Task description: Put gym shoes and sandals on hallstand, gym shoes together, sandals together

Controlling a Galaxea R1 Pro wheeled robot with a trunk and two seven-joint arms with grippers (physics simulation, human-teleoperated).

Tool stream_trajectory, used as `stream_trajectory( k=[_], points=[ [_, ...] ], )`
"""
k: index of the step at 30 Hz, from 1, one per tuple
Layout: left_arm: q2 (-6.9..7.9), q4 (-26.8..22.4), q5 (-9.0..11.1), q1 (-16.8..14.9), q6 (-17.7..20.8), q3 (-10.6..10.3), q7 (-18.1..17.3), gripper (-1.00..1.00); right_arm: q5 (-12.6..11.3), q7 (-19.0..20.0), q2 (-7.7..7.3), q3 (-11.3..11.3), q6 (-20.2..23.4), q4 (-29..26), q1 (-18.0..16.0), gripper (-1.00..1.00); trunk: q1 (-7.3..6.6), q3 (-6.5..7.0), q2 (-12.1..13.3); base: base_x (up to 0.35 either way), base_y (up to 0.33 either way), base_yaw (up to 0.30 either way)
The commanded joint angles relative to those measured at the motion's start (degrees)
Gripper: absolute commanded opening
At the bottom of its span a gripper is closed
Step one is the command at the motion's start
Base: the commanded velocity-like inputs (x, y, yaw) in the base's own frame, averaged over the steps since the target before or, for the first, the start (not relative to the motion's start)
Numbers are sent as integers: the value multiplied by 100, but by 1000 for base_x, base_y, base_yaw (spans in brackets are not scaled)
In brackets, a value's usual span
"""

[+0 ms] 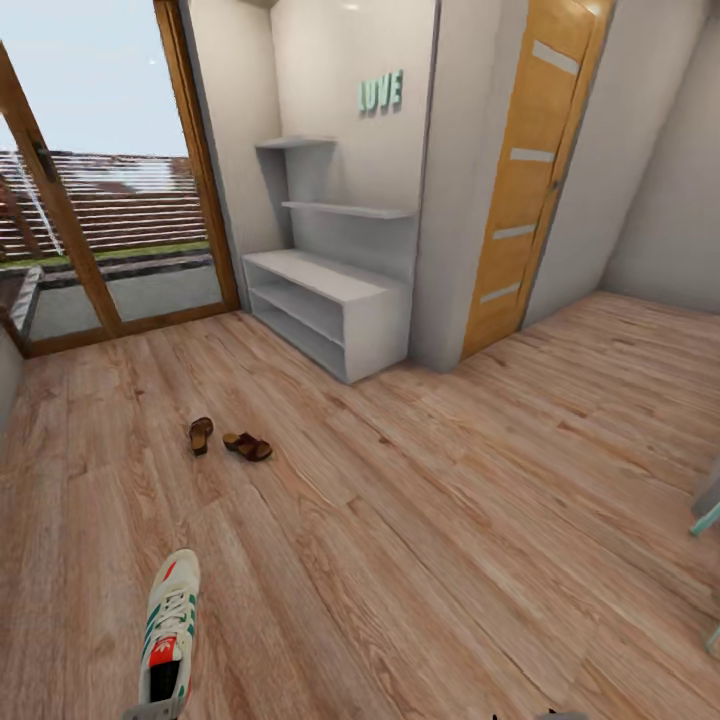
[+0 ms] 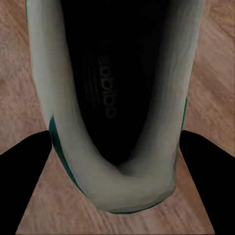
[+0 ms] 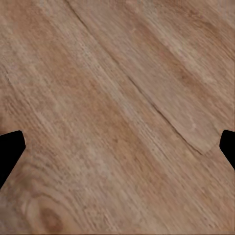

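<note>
1. Start at the left: your left gripper (image 2: 116, 147) straddles the heel of one gym shoe (image 1: 171, 630). In the left wrist view a dark finger (image 2: 22, 171) sits on each side of the heel collar, close against it. I judge the jaws closed on the heel or nearly so; actual contact can't be confirmed, so treat the grip as unproven.

2. That shoe sits at about 7 o'clock in the head view, low over the corridor floor (image 1: 430, 520). Its long axis runs almost straight away from you, toe toward 12 o'clock and heel at the jaws. This is what the next move turns on: the fingers cross the shoe's narrow width, so a lift should carry it toe-forward.

3. The sandals (image 1: 228, 440) lie on the floor at about 10 o'clock, near each other but splayed apart, between the shoe and the rack.

4. The hallstand (image 1: 330, 300) stands against the wall at roughly 12 o'clock, both shelf levels looking bare, well apart from the shoe. You need to drive forward before placing.

5. On the right, your right gripper (image 3: 117, 142) hangs over bare planks with jaws spread wide and nothing between them. The left arm is plainly the nearer one to the shoe.
</note>
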Motion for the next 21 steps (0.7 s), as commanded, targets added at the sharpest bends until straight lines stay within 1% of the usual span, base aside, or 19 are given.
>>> stream_trajectory(
  k=[1,10,21],
  points=[
    [-1,7,-15,-6,-12,54,-48,-100,60,8,4,-35,-16,-2,0,100,2,-1,-2,280,230,276],
    [-1,8,-15,-2,-12,54,-52,-100,60,8,4,-35,-17,-3,0,100,2,32,-2,281,226,276],
    [2,-6,-22,3,-25,47,-58,-100,60,8,5,-35,-20,-5,0,100,2,72,-2,291,178,276]
  ],
)
